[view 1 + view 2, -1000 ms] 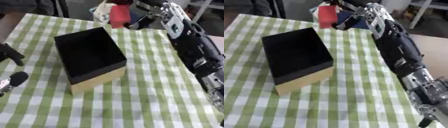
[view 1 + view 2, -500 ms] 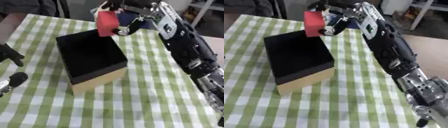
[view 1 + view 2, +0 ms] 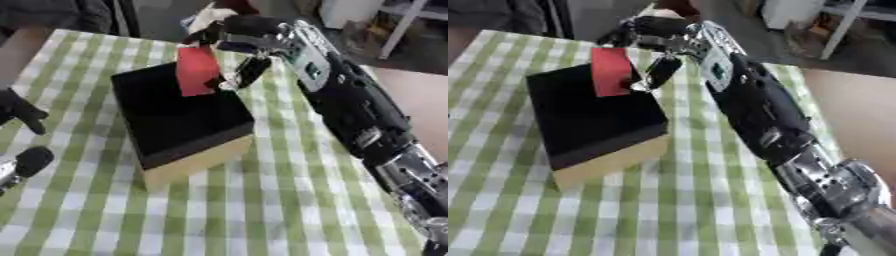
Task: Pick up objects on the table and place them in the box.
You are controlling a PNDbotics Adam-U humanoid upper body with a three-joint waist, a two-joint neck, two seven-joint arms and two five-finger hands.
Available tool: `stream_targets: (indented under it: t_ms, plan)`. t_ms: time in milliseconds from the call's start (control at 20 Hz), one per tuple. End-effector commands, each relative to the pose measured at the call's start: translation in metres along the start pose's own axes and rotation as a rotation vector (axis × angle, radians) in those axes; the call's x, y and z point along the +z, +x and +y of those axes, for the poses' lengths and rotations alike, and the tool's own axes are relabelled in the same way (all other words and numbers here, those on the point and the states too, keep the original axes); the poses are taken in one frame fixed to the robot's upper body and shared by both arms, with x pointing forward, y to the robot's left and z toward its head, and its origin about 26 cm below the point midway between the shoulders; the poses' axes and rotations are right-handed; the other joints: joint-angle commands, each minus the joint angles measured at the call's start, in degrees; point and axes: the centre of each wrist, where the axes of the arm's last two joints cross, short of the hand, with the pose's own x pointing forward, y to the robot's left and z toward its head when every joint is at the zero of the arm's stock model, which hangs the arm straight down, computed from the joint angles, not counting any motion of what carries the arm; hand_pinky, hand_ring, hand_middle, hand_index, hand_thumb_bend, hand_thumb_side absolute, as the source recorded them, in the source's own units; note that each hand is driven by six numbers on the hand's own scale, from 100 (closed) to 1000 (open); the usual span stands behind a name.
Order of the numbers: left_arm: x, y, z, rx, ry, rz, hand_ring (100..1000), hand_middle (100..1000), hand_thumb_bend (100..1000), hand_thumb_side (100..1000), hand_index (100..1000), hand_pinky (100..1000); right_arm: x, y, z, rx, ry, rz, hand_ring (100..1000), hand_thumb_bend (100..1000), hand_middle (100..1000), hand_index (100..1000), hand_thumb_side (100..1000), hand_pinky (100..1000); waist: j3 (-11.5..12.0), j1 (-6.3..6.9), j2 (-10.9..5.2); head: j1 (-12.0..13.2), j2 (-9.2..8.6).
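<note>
A chunky red object (image 3: pixel 197 70) hangs over the far side of the open box (image 3: pixel 175 112), which has a black inside and tan outer walls. My right hand (image 3: pixel 234 39) reaches in from the upper right and is shut on the red object's top edge, with the thumb (image 3: pixel 249 72) beside it. My left hand (image 3: pixel 19 111) shows at the left edge, dark and partly cut off, well away from the box.
The box stands on a green and white checked tablecloth (image 3: pixel 289 200). A black rounded part of my left arm (image 3: pixel 28 162) sits at the lower left. Behind the far table edge stand dark furniture and a white frame (image 3: pixel 402 20).
My right hand has carried the red object from beyond the box's far corner leftward and lower, so it now hangs over the box's opening. The left hand has stayed in place.
</note>
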Motion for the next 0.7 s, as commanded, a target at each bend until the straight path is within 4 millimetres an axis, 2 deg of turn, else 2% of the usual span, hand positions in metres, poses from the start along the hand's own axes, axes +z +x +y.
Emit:
stream_targets:
  t_ms: [50,150,350,400,700]
  plan:
    - [-0.002,0.008,0.004,-0.013,0.001,-0.031,460,417,722,422,567,686,-0.004,0.0,-0.002,0.046,0.049,-0.015,754,149,457,961,376,770,0.1,0.76,-0.82,0.0,-0.25]
    - [-0.002,0.008,0.004,-0.013,-0.001,-0.032,460,416,723,422,567,686,-0.007,0.001,0.005,0.054,0.065,-0.017,757,143,471,963,385,772,0.0,0.79,-0.76,-0.1,-0.21]
    - [-0.003,0.008,0.004,-0.012,-0.001,-0.034,460,416,722,421,566,686,-0.012,0.003,0.01,0.085,0.077,-0.034,787,166,648,980,434,784,0.1,0.85,-0.66,-0.1,-0.04]
    - [-0.002,0.008,0.004,-0.012,-0.001,-0.034,460,416,722,421,566,686,-0.013,0.004,0.01,0.093,0.075,-0.037,803,178,726,984,446,792,0.0,0.86,-0.65,-0.1,-0.02]
    - [-0.002,0.007,0.005,-0.012,0.001,-0.033,459,416,724,421,566,686,-0.012,0.004,0.006,0.122,0.056,-0.043,854,187,904,1000,482,821,-0.1,0.85,-0.63,-0.1,-0.1]
